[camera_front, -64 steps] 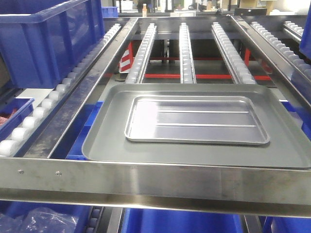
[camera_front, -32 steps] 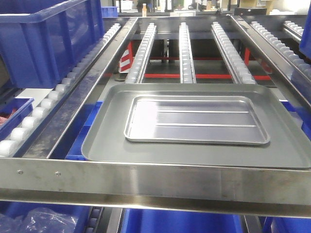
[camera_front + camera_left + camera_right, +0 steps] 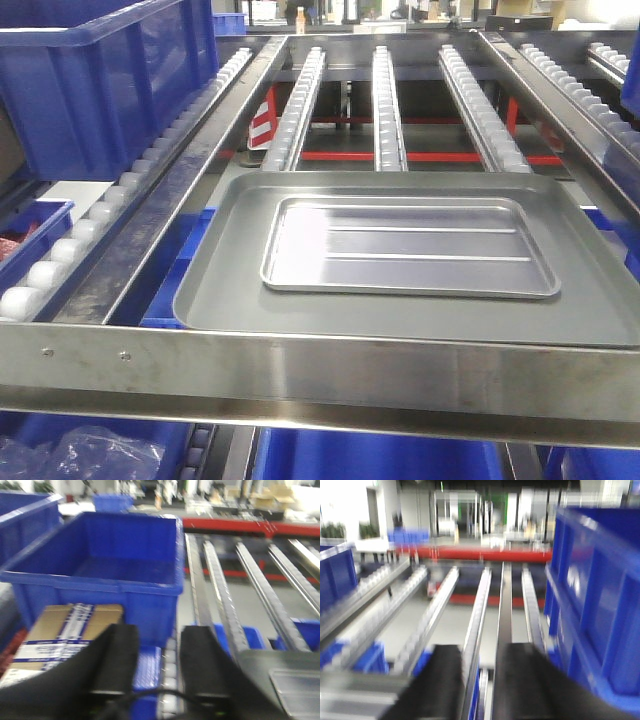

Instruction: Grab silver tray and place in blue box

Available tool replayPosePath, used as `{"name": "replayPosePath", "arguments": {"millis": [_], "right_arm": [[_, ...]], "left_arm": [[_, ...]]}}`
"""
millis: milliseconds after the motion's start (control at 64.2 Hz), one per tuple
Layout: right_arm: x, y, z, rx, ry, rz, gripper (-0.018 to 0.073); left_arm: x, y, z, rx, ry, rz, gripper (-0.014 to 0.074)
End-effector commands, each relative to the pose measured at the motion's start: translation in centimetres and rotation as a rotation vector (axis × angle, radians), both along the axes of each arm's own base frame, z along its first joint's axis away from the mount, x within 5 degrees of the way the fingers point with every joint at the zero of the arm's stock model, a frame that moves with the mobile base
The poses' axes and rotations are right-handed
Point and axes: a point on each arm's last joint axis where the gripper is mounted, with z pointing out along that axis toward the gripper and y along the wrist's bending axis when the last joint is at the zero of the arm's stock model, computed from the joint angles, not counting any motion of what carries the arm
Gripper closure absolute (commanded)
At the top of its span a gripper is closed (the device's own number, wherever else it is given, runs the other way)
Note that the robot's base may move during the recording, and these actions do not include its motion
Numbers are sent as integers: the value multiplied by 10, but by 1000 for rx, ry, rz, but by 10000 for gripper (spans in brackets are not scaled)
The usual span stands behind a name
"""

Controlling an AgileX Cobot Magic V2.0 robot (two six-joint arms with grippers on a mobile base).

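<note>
Silver tray (image 3: 408, 247) sits nested in the larger, dull grey tray (image 3: 230, 295) at the near end of the roller rack (image 3: 385, 100). Nothing touches it, so I judge none of the job done: the grab, the carry and the drop all remain. At far left stands the blue box (image 3: 100, 90), deep and, as far as the left wrist view shows, with nothing inside. The left pincer (image 3: 159, 642) hangs near that box's front wall, released, nothing between its black fingers (image 3: 117, 645), with the trays off to its right. Further right, the right pincer (image 3: 480, 662) is spread too and holds nothing, above the rails (image 3: 505, 605); that view is blurred.
</note>
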Motion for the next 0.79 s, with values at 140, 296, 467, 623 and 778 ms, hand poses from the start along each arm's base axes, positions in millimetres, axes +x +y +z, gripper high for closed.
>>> {"name": "replayPosePath", "arguments": {"millis": [140, 296, 467, 623, 778], "right_arm": [[36, 4, 25, -6, 159, 37, 69], [67, 23, 25, -24, 334, 164, 69], [103, 59, 19, -92, 583, 304, 69], [137, 73, 13, -127, 771, 298, 69], [172, 79, 5, -46, 924, 223, 69]], "left_arm": [[53, -37, 22, 32, 133, -226, 269], [82, -98, 19, 48, 291, -475, 270], [113, -165, 6, 57, 419, -617, 270], [149, -194, -2, 70, 590, -600, 270], [186, -213, -12, 152, 704, -552, 271]]}}
